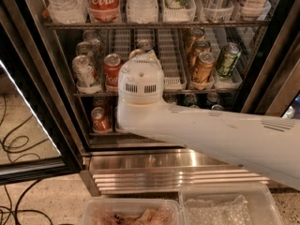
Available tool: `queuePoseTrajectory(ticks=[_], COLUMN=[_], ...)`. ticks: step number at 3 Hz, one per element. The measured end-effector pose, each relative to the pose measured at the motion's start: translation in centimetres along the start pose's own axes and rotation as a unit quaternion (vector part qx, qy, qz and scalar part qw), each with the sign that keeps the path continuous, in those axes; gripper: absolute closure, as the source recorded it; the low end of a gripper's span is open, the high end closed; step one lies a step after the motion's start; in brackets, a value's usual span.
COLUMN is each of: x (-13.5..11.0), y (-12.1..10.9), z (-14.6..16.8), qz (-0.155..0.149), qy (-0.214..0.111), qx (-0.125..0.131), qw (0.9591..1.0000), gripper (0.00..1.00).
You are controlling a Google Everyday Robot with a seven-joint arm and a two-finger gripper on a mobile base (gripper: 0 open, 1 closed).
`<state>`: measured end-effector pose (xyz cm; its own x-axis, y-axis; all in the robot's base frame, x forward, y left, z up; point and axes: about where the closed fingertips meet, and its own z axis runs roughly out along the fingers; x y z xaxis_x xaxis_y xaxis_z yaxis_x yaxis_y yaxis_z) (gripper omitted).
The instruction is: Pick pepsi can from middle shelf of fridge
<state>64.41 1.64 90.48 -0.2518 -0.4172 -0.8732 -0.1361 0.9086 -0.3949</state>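
The fridge (pixel 178 170) stands open in front of me. On its middle shelf (pixel 168 81), with white slotted can lanes, a silver can top (pixel 145 44) shows just above my arm. That is where the pepsi can is, and its blue body is hidden. My white arm reaches in from the lower right. Its round wrist housing (pixel 140 86) sits right in front of that lane. The gripper is beyond the housing, at the middle shelf, and hidden by it.
A red Coca-Cola can (pixel 112 69) and silver cans (pixel 84 71) stand left of the wrist. Bronze-gold cans (pixel 202 67) and a green can (pixel 227 60) stand to the right. Bottle baskets fill the rack above (pixel 140 3). The glass door (pixel 28 139) hangs open at left. Plastic containers (pixel 225 210) sit below.
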Motion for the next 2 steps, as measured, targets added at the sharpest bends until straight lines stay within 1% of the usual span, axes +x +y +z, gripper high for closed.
queuePoseTrajectory(ticks=[1,2], x=[-0.9,-0.2], y=[-0.8,-2.0], z=[-2.4,-4.9], qz=[0.007,0.032], qy=[-0.028,-0.027], qx=[0.006,0.015], qw=[0.9996,0.9990], gripper=[1.00,1.00])
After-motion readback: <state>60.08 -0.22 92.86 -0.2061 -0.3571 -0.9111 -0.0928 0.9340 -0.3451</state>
